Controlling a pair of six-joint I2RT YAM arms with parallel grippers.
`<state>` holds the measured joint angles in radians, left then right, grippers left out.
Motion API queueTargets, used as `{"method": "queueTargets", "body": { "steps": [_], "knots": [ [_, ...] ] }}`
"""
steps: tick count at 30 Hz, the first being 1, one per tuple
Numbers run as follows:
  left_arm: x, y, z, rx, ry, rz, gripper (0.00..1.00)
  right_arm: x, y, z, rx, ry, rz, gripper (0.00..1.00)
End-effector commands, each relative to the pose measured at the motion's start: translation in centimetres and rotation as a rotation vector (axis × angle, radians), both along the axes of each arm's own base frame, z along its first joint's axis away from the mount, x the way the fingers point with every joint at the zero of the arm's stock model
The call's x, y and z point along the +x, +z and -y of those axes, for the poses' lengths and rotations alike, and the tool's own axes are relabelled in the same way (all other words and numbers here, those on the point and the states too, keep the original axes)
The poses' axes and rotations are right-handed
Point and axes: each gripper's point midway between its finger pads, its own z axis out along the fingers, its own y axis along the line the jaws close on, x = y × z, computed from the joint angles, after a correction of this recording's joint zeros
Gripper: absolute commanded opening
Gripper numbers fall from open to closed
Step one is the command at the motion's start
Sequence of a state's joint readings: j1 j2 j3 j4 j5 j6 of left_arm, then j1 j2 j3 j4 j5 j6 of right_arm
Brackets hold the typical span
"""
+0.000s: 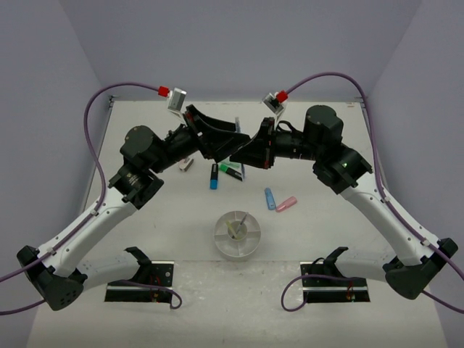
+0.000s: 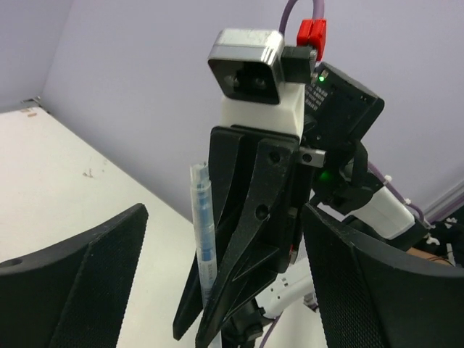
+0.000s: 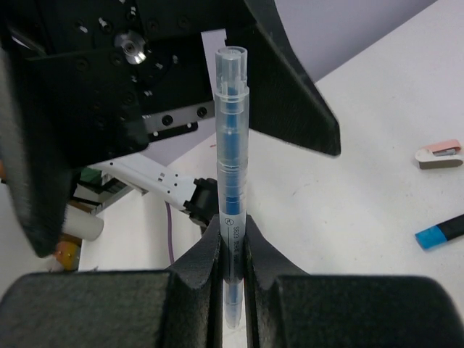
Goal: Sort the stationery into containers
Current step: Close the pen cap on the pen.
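5 hi-liters [image 1: 214, 176], 2 pens [image 3: 232, 181], 1 stapler [image 1: 186, 164], 1 dish [image 1: 238, 253].

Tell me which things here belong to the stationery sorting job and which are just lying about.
Part of the job: blue pen clamped in the right gripper; divided white dish; blue-and-black highlighter; two green highlighters; light blue highlighter; pink highlighter; stapler.
Not part of it: purple cables; black mounting plates.
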<state>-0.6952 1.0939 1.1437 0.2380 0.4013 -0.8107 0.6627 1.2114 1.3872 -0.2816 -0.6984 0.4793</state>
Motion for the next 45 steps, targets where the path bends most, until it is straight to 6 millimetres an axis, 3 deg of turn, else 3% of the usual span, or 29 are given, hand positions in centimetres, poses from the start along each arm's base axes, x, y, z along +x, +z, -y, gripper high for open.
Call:
{"method": "queueTargets", "body": {
  "steps": [1,3,7,9,17,26,28,32,35,40,45],
  "knots": [
    [0.3,3.4,-1.6,0.014,0.100,0.090,0.93,-0.4,0.7,0.2,0.005,0.015,0.053,0.00],
    [0.5,4.5,-2.2,0.016,0.133,0.105,0.93,-0.6,0.4,0.2,-0.004,0.029,0.057,0.00],
    [1.7,4.5,-2.9,0.038,0.204,0.064,0.74,-1.2,0.2,0.3,-0.013,0.058,0.059,0.00],
    [1.9,4.2,-2.7,0.046,0.199,0.048,0.63,-1.3,0.3,0.4,-0.015,0.066,0.064,0.00],
    [1.3,3.4,-0.9,0.049,0.091,0.021,0.39,-0.8,0.5,0.4,-0.026,0.038,0.070,0.00],
    [1.0,2.0,-0.4,0.071,0.057,-0.002,0.00,-0.4,1.6,0.5,-0.017,0.021,0.098,0.00],
    [0.7,1.8,-0.2,0.072,0.034,-0.007,0.00,-0.2,1.9,0.5,-0.015,0.015,0.103,0.00],
    [0.0,-0.1,0.4,0.091,-0.030,-0.034,0.00,0.8,4.7,0.3,0.011,-0.027,0.144,0.00],
    [-0.6,-2.9,0.6,0.104,-0.061,-0.096,0.00,2.5,5.9,0.0,0.012,-0.081,0.155,0.00],
    [-2.4,-4.9,0.7,0.092,-0.098,-0.139,0.00,4.9,9.0,-0.1,0.042,-0.156,0.195,0.00],
    [-4.5,-6.6,1.7,0.109,-0.138,-0.168,0.00,7.0,10.3,-0.7,0.045,-0.181,0.187,0.00]
  ]
}}
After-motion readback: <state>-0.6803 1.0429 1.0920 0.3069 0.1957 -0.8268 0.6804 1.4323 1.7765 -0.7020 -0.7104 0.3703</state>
